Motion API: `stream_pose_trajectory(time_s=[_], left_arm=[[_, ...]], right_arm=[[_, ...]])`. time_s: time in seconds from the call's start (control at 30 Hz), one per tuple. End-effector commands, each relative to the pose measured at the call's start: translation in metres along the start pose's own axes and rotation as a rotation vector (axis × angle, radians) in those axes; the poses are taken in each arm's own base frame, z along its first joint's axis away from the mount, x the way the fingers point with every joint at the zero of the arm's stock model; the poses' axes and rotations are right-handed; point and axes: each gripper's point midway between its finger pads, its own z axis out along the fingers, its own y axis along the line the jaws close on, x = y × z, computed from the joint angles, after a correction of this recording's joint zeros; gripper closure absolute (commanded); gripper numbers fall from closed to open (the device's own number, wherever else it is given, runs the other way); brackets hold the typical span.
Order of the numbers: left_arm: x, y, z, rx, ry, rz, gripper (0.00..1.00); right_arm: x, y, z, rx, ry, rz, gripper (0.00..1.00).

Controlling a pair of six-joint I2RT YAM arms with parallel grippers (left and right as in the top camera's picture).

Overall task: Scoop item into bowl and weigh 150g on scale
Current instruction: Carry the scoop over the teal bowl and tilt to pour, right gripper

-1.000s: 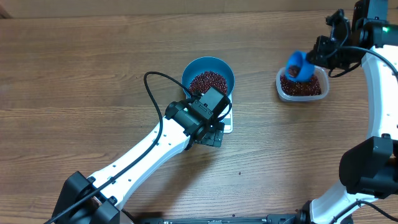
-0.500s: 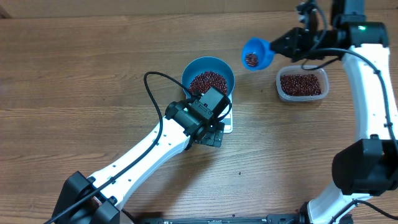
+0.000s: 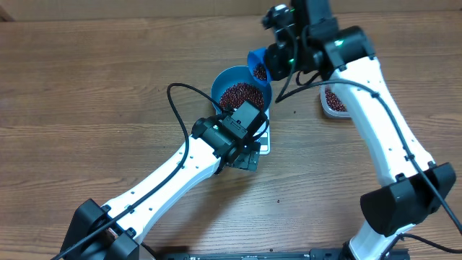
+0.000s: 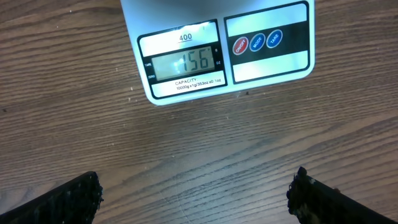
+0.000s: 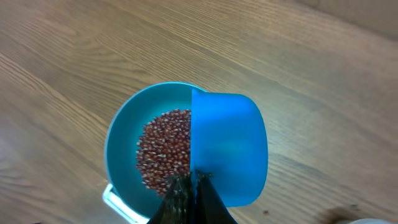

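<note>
Your right gripper (image 5: 188,194) has its fingers pinched together on the handle of the small blue scoop (image 5: 227,146). The cup of the scoop juts out just beyond those fingertips, over the near rim of the blue bowl (image 5: 121,140). The red-brown beans (image 5: 163,152) lie heaped in the bowl's bottom, below and a little to one side of the scoop. From the wrist view you see only the scoop's smooth outer wall, but the overhead view shows it still carries a small pile of beans.

Your left gripper (image 4: 196,186) hangs with its fingers spread wide and nothing between them. The white kitchen scale (image 4: 267,68) sits just ahead of the fingertips, its display facing them and seeming to read 156 (already past the target, if that reading is right).

Treat the beans as a loose, dry, hard grain. Each one is light and slick, they roll off any tilted edge, and they pour in a rush rather than one by one. No finger pair will pick them up usefully, so your only real hold is the scoop handle, gripped firmly near the cup so that it can't twist. The bowl is smooth, rigid and wider than the scale beneath it, so a nudge on the rim could slide or tip it. My judgement is that any correction means lifting a few beans back toward the clear tub (image 3: 326,108), which lies well out behind the right fingers.
</note>
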Motion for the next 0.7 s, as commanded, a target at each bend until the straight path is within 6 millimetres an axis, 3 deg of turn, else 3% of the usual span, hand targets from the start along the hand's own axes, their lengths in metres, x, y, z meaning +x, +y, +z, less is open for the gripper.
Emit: stream_pose_trajectory(time_s=[0.0, 0.23, 0.37, 0.5, 0.67], left_arm=[[-0.001, 0.005, 0.0, -0.015, -0.009, -0.025, 0.01], [-0.001, 0.005, 0.0, -0.015, -0.009, -0.025, 0.01], [-0.001, 0.005, 0.0, -0.015, -0.009, -0.025, 0.01], [-0.001, 0.005, 0.0, -0.015, -0.009, -0.025, 0.0], [-0.001, 0.005, 0.0, -0.015, -0.009, -0.025, 0.01]], right_arm=[[-0.011, -0.012, -0.011, 0.121, -0.03, -0.065, 0.96], [-0.013, -0.01, -0.01, 0.116, -0.038, -0.068, 0.96], [-0.008, 0.007, -0.009, 0.036, -0.019, -0.161, 0.96], [-0.01, -0.004, -0.009, 0.105, -0.023, -0.131, 0.96], [-0.008, 0.022, -0.008, -0.027, -0.024, -0.2, 0.96]])
